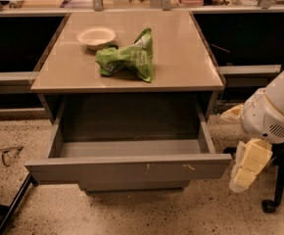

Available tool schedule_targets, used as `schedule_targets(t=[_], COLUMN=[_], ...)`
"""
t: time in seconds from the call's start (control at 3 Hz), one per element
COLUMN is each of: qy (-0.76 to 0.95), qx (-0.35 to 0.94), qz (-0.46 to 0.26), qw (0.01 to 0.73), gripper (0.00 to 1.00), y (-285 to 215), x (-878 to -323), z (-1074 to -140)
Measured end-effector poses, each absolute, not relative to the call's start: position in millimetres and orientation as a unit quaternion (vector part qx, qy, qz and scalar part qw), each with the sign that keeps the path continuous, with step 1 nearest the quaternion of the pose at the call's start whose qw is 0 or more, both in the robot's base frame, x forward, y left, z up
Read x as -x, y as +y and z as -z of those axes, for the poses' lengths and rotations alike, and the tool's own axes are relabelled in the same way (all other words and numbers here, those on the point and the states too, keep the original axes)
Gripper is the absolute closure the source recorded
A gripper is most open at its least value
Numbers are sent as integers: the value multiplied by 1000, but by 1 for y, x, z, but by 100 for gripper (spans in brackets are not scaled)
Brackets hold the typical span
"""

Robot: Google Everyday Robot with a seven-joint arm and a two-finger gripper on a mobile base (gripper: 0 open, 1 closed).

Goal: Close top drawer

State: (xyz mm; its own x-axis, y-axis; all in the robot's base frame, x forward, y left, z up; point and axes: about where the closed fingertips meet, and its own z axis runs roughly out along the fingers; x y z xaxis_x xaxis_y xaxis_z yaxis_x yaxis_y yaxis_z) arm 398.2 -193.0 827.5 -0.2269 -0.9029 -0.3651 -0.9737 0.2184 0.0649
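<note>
The green bag carries pale print too blurred to read; a white bowl sits just behind it on the tabletop. The top drawer stands pulled wide open. Just beside its front's right end hangs the gripper, pointing down — wide open.

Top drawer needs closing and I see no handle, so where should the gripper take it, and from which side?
The top drawer stands pulled out, its front flat and handleless, so likely press the middle of that front from the open-floor side, straight toward the cabinet; only its top edge offers a lip to pinch. The gripper hangs off its right front corner.
</note>
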Motion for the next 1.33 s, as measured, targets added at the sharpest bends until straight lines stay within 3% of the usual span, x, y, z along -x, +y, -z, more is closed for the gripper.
schedule_targets(t=[0.67, 1.33], qy=[738, 716], qx=[626, 645], qz=[-227, -254], qw=[112, 79], gripper=[0, 0], y=[-182, -157], x=[-356, -350], z=[-767, -735])
